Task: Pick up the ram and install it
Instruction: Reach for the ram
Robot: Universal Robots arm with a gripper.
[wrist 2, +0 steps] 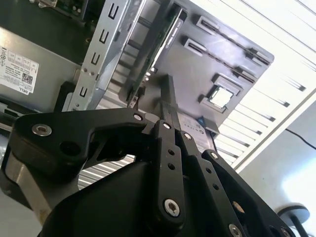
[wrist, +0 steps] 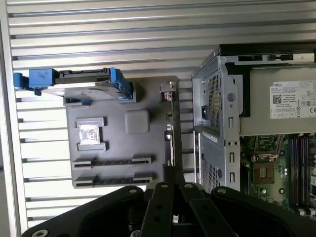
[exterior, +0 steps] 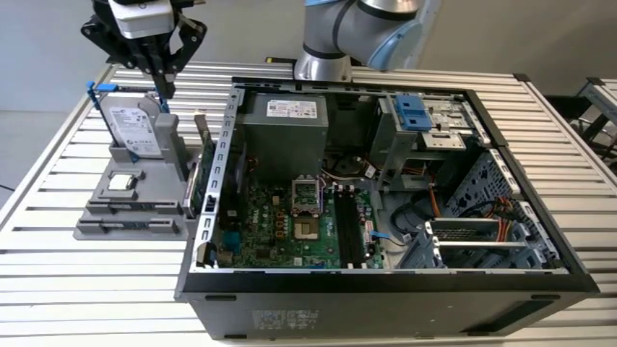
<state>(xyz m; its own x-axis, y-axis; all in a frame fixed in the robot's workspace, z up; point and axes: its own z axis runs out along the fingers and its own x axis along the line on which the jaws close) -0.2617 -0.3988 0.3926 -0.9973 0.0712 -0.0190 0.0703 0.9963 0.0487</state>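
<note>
case [exterior: 386,289]: one tower lying on its side on the slatted table [exterior: 77,275], open side up, closest to the exterior camera
board [exterior: 279,231]: one green motherboard flat in the bottom of the case, with a bank of long black memory slots [exterior: 349,231] toward the exterior view's right
tray [exterior: 126,217]: one grey parts holder just beside the case, on the exterior view's left. The first wrist view shows two long slots [wrist: 112,160] in it, each holding a thin dark ram stick
chip [exterior: 121,181]: one small square silver processor sitting in its pocket mid-tray
ram [exterior: 202,144]: two sticks, up on their long edges in the two long slots at the tray's near end. Nothing's gripping them, so not picked up yet
drive [exterior: 133,126]: one silver hard drive standing at the tray's far end, with two blue brackets
gripper [exterior: 166,88]: one, hanging over the tray's far end just beside the drive top, clear of the ram. Fingers look pressed together with nothing between them
arm [exterior: 357,29]: one, base behind the case
</note>
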